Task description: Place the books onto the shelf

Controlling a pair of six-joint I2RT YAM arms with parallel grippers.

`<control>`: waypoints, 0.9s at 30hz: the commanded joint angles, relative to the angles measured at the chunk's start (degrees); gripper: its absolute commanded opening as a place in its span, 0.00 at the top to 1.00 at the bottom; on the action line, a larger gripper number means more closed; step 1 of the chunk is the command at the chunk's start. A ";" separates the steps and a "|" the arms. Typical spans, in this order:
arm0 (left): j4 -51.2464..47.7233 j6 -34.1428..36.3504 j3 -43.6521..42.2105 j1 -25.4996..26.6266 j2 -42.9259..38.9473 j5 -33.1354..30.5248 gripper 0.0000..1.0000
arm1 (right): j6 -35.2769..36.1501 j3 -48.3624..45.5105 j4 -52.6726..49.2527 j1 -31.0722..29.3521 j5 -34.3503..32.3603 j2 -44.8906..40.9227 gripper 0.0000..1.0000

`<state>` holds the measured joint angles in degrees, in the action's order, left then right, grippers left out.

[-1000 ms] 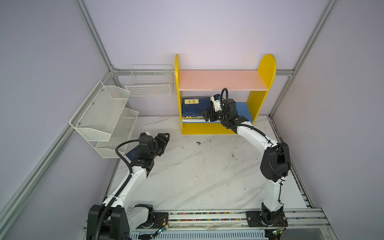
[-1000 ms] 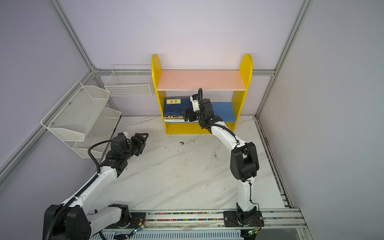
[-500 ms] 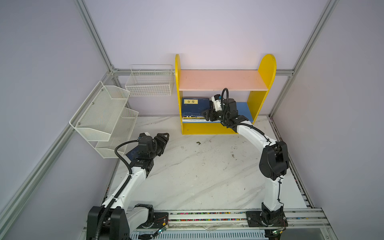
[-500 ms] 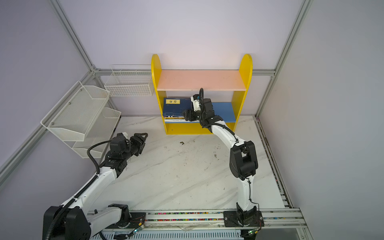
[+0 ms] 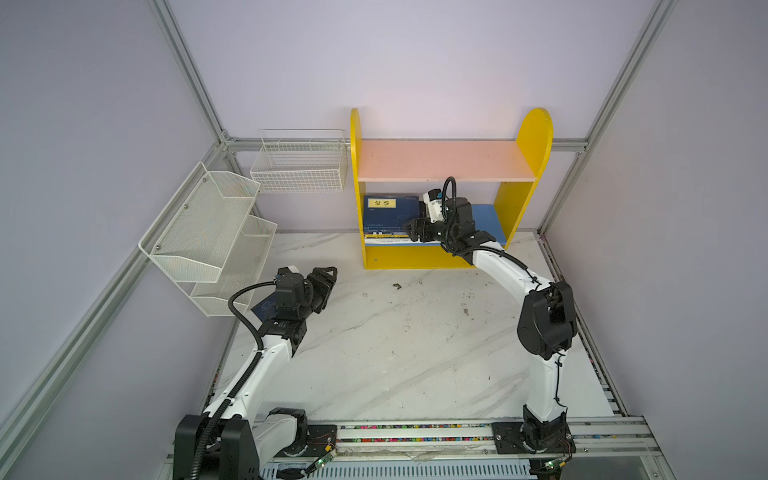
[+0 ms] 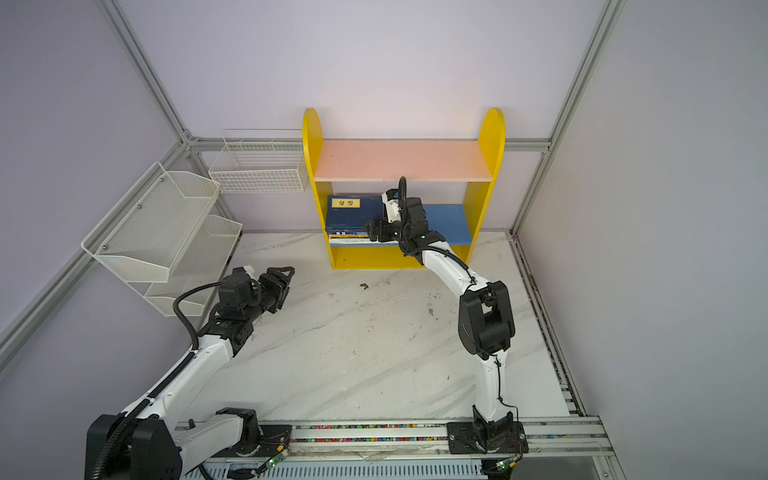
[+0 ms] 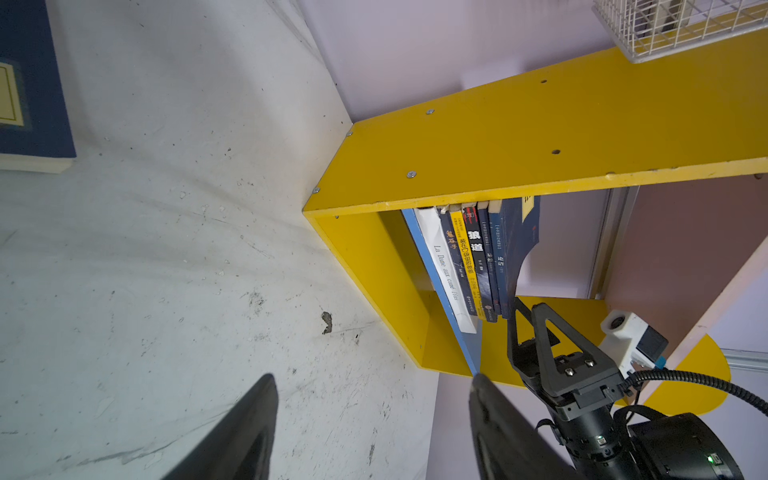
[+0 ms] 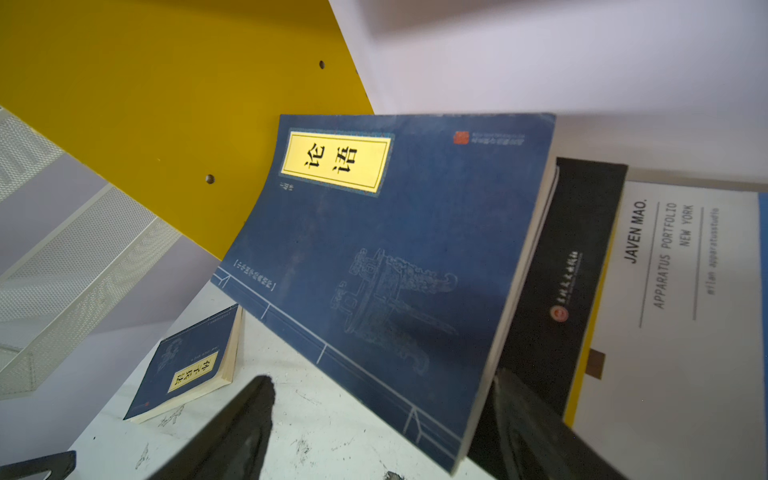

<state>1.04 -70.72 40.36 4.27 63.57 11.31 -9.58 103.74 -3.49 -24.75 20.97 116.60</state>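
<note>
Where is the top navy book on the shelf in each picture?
In a top view: navy book beside the right gripper.
In a top view: book, same spot.
Left wrist: book outermost, cover bowed.
Right wrist: book fills the frame.
Shared: the shelf's yellow side panel.

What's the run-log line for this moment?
left gripper: open, over table | right gripper: open, at top navy book on shelf lower board | unplaced: loose navy book on table
</note>
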 commanded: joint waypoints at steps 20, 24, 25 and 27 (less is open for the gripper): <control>0.48 3.57 1.39 -1.24 4.30 2.00 0.26 | 7.65 -3.80 -0.93 -0.78 -4.32 -3.34 0.16; 0.41 3.31 1.39 -1.28 4.48 2.04 0.26 | 8.21 -3.16 -0.81 -1.30 -4.79 -2.36 0.16; 0.45 3.22 1.32 -1.28 4.54 1.96 0.26 | 8.60 -2.86 -1.13 -1.49 -4.97 -2.01 0.17; 0.41 3.13 1.30 -1.28 4.50 1.93 0.26 | 9.48 -2.37 -1.98 -1.96 -5.44 -1.40 0.17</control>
<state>-0.25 -68.12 40.36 3.40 68.03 12.69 -2.70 100.01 -3.81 -25.93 16.58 113.84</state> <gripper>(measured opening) 0.742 0.834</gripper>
